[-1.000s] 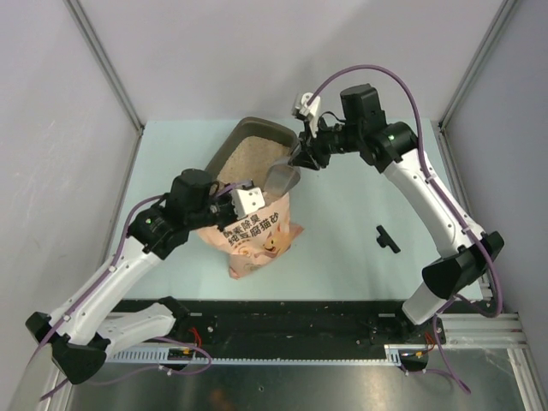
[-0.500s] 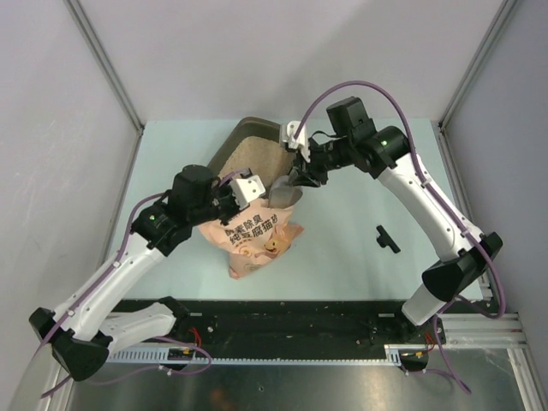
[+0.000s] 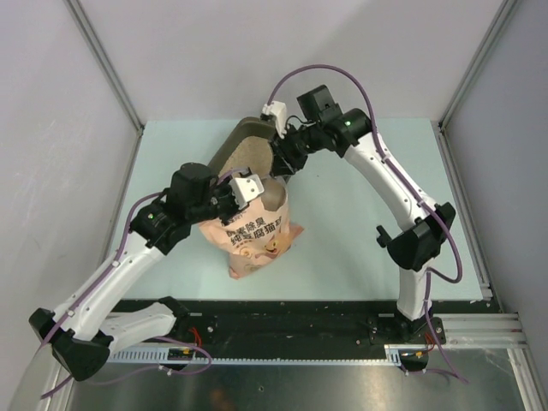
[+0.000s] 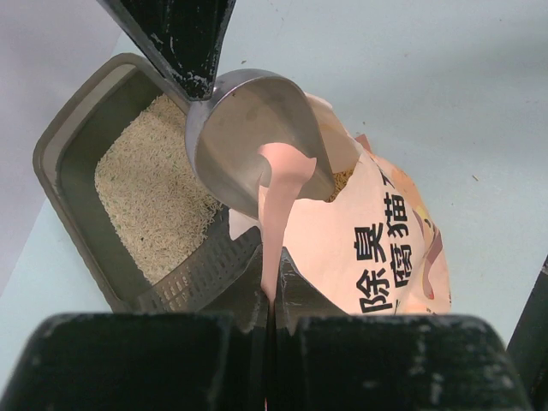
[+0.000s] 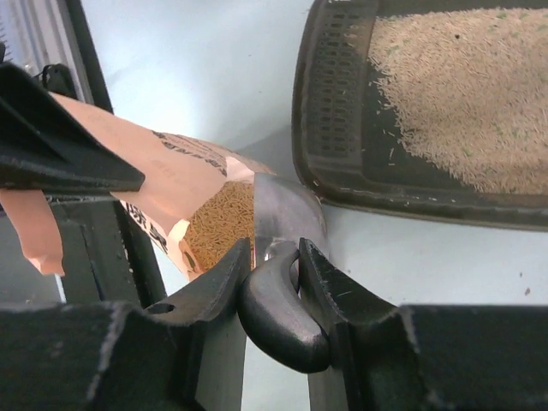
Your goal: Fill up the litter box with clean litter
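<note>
Grey walls and aluminium posts close in a pale green surface, on which the box and bag sit toward the left of centre. The litter box lies at the far side, angled. A bed of clean litter already covers much of its floor, though the wrist views show bare plastic along the near wall and around the slotted step.

Just in front of the box stands a salmon-pink bag, its mouth turned up and back toward the box. The left end effector is clamped tight on a thin strip of the bag's torn edge, holding the mouth open. The right end effector grips the dark handle of a metal scoop, jaws part-way apart around it. The scoop's bowl is pushed into the bag's mouth, where brownish granules show.

This looks like another scoop being loaded, with the fill partly done.

Risks from here:
- The strip held on the left is narrow. A hard push from the scoop could tear it or pull it free, and the mouth would fold shut.
- Pressing down on the soft bag could tip it and spill litter on the surface.
- The rounded handle may swivel between the fingers under a full load, dumping granules in the gap between bag and box.
</note>
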{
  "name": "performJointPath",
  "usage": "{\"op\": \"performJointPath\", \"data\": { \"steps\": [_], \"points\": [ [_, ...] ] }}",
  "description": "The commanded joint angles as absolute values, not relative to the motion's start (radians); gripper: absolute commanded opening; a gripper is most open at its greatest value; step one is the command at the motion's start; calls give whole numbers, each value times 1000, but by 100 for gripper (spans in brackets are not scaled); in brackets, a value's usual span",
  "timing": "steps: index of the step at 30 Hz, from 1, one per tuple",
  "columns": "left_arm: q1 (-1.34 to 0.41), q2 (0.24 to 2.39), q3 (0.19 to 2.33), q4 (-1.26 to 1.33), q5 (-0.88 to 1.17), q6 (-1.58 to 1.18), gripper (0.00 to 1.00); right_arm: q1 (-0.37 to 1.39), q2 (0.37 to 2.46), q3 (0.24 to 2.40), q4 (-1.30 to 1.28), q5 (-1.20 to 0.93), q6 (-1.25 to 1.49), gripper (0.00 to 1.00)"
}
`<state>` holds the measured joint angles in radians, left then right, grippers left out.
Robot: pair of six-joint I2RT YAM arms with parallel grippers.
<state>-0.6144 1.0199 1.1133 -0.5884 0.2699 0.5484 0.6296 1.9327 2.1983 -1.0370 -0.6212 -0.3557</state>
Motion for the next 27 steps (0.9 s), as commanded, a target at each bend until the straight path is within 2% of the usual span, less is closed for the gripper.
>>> {"op": "performJointPath", "data": {
  "steps": [1, 4, 7, 13, 15, 19, 23, 27],
  "points": [
    [-614, 980, 1204, -502, 342, 552, 0, 670, 1907, 2280, -1009, -381, -238, 0],
    [-615, 986, 1213, -499, 351, 557, 0, 728, 1890, 2247, -1012, -141, -232, 0],
    [-615, 985, 1213, -491, 370, 548, 0, 790, 1885, 2204, -1026, -2, -241, 0],
    [-615, 965, 1189, -473, 396, 523, 0, 825, 1830, 2022, -959, 133, -212, 0],
    [-615, 953, 1178, -466, 400, 519, 0, 816, 1812, 1962, -911, 140, -195, 0],
    [-615, 939, 1155, -454, 411, 509, 0, 801, 1711, 1688, -720, 110, -198, 0],
    [-617, 937, 1151, -445, 434, 502, 0, 807, 1719, 1597, -713, 80, -154, 0],
    [-620, 942, 1154, -440, 440, 494, 0, 796, 1721, 1531, -703, -68, -72, 0]
  ]
}}
